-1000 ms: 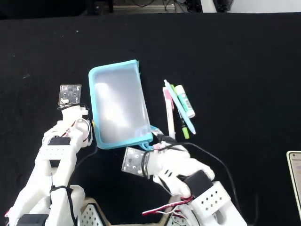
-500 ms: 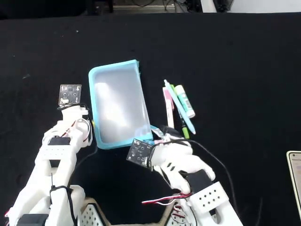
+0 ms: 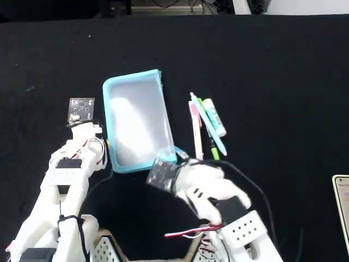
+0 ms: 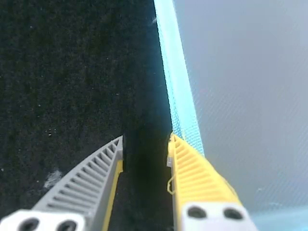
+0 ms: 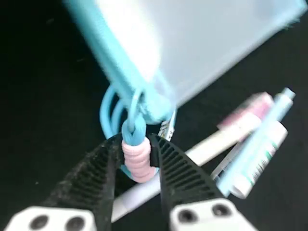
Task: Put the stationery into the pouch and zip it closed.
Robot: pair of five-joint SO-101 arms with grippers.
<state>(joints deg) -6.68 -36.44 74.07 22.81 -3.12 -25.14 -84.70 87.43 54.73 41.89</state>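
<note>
A translucent pouch (image 3: pixel 136 120) with a teal border lies flat on the black cloth. Beside it to the right lie a pink-and-white pen (image 3: pixel 195 128), a light blue pen (image 3: pixel 210 126) and a glue stick (image 3: pixel 215 117). My right gripper (image 5: pixel 136 147) is shut on the pink zipper pull (image 5: pixel 137 161), which hangs by a blue loop from the pouch's (image 5: pixel 192 38) near right corner. In the high view the right gripper (image 3: pixel 182 160) sits at that corner. My left gripper (image 4: pixel 144 144) is open at the pouch's left edge (image 4: pixel 180 101), its yellow finger on the teal border.
A white flat object (image 3: pixel 342 202) pokes in at the right edge of the table. The pens and glue stick (image 5: pixel 255 144) lie close beyond the right gripper. Black cloth stretches bare beyond the pouch and to the far right.
My right arm has shifted up toward the pouch's near right corner and its wrist has turned. The pouch, the stationery and the left arm have stayed in place.
</note>
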